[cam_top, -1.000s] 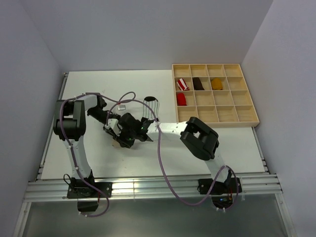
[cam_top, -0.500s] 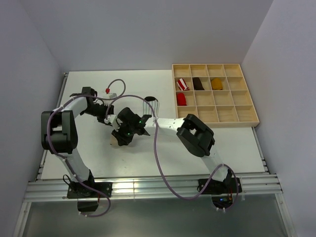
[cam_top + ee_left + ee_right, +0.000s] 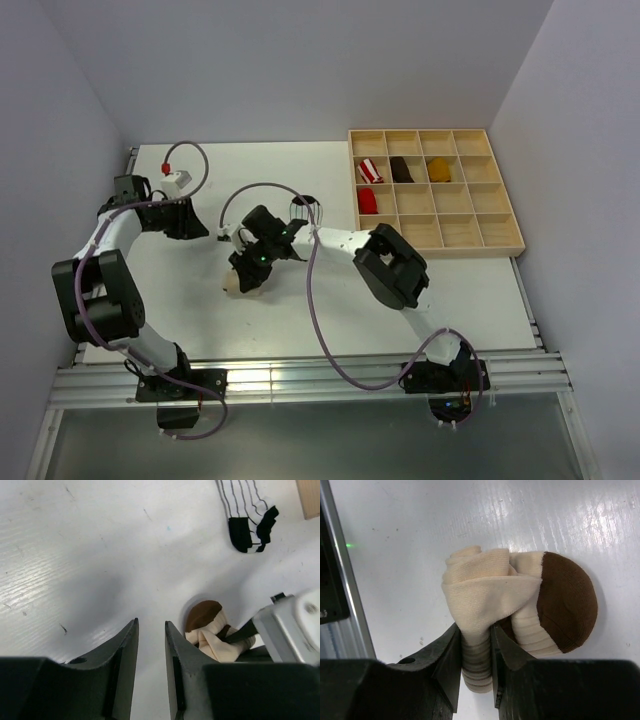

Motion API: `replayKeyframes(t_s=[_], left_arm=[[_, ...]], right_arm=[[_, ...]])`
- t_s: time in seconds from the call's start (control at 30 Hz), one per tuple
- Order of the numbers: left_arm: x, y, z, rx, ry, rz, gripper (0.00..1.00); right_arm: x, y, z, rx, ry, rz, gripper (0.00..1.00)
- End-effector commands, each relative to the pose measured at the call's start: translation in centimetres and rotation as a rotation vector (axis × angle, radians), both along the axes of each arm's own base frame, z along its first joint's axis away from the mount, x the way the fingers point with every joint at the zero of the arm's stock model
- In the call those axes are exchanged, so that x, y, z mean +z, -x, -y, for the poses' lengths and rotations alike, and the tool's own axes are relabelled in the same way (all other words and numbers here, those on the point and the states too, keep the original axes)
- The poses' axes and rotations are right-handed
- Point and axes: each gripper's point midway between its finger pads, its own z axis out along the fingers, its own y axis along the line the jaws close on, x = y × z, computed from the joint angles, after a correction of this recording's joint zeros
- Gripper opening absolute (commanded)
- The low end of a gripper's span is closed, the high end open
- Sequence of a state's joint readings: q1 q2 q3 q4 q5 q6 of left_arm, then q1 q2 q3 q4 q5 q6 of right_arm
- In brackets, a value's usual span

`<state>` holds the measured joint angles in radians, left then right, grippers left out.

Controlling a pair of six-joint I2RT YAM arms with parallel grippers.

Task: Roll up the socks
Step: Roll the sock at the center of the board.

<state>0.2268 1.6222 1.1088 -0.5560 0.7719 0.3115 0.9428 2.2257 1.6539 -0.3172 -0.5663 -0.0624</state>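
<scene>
The cream sock [image 3: 490,585] with a brown toe [image 3: 567,600] lies bunched and partly rolled on the white table. My right gripper [image 3: 474,627] is shut on its ribbed cream fold. In the top view the right gripper [image 3: 246,270] sits over that sock [image 3: 236,286] left of centre. My left gripper [image 3: 200,228] is off to the left, apart from the sock. In the left wrist view the gripper [image 3: 151,622] is empty, its jaws a narrow gap apart, with the cream sock [image 3: 210,635] beside it. The white black-striped sock [image 3: 245,510] lies flat farther back, also in the top view [image 3: 305,207].
A wooden grid tray [image 3: 440,252] stands at the back right. It holds a red-and-white striped bundle [image 3: 371,168], a dark brown bundle [image 3: 401,170], a mustard bundle [image 3: 439,170] and a red bundle [image 3: 368,201]. Purple cables loop above both arms.
My left arm has drawn away from the cream sock to the left and back. My right gripper has stayed on the sock.
</scene>
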Motion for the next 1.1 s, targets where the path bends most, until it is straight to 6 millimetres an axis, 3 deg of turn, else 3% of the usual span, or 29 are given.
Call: replayKeyframes(t_s=[0.0, 0.13, 0.27, 0.5, 0.6, 0.87, 1.07], left_arm=[[3.0, 0.2, 0.9, -0.076, 0.016, 0.142, 0.33], [4.2, 1.7, 1.5, -0.194, -0.039, 0.265, 0.38], [4.1, 3.6, 2.5, -0.302, -0.112, 0.358, 0.44], [2.0, 7.2, 5.0, -0.499, -0.118, 0.356, 0.54], [0.8, 8.6, 5.7, -0.575, -0.086, 0.311, 0.75], [-1.7, 10.5, 7.4, -0.669, -0.116, 0.292, 0.66], [-3.1, 10.3, 8.6, -0.669, -0.154, 0.282, 0.59]], right_arm=[[-3.2, 0.9, 2.3, -0.02, 0.117, -0.15, 0.17], [-3.1, 0.4, 2.5, -0.026, 0.124, -0.192, 0.17], [-3.0, 0.1, 2.1, -0.03, 0.115, -0.225, 0.17], [-3.4, -0.2, 2.0, -0.039, 0.112, -0.28, 0.18], [-3.4, -0.4, 2.1, -0.038, 0.114, -0.293, 0.18], [-3.8, -0.4, 2.3, -0.069, 0.131, -0.331, 0.18], [-4.2, -0.3, 2.3, -0.067, 0.132, -0.337, 0.18]])
